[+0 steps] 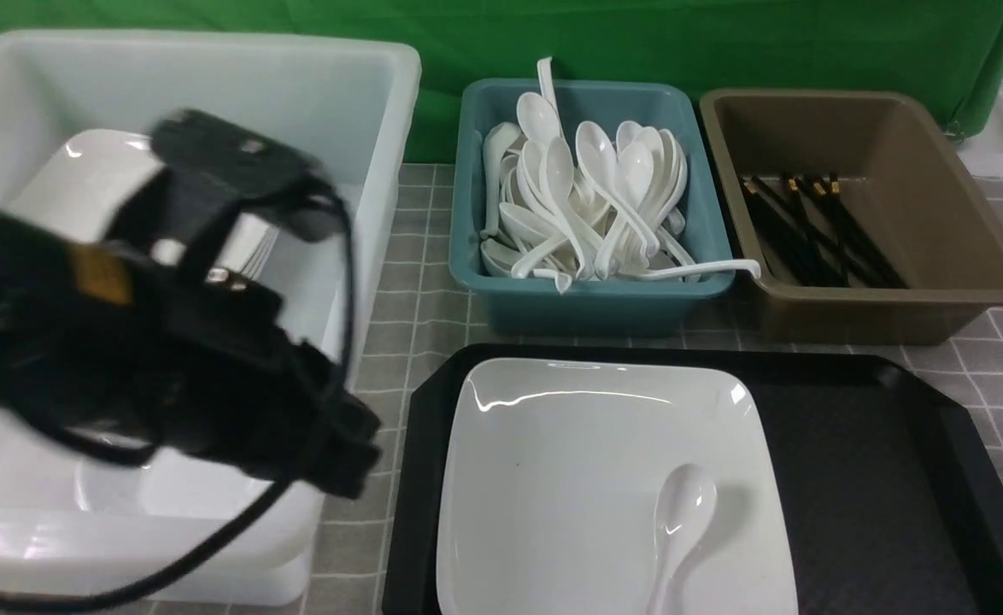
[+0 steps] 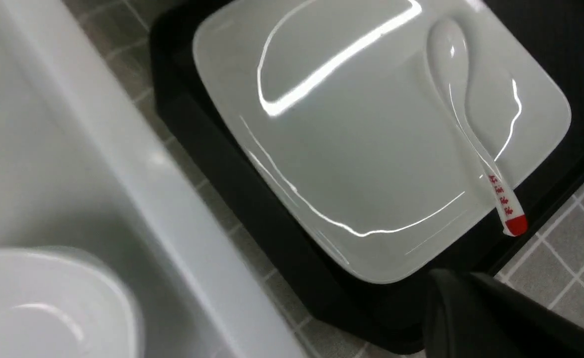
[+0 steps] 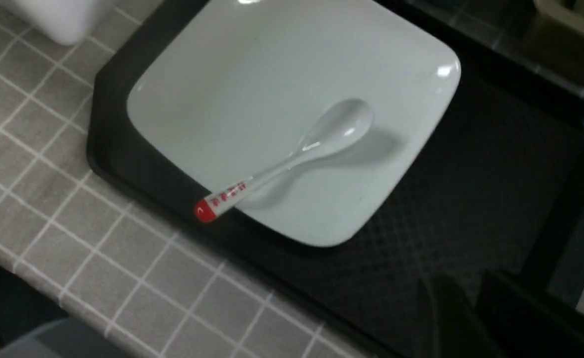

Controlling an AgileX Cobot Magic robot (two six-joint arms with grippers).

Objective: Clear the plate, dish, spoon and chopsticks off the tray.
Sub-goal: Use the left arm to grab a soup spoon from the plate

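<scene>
The spoon (image 1: 679,521) lies on the plate (image 1: 553,478), bowl far, handle pointing near.

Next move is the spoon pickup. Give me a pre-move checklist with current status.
1. Spoon lies on the plate, handle past its rim, nothing covering it: ok.
2. Chopsticks off the tray: ok; they lie in the brown bin.
3. Teal bin open for the drop: ok, though heaped with spoons.
4. Left gripper shut, by the white bin, clear of the plate: ok.
5. Right gripper open for the grasp: not yet; it is mostly shut.
</scene>
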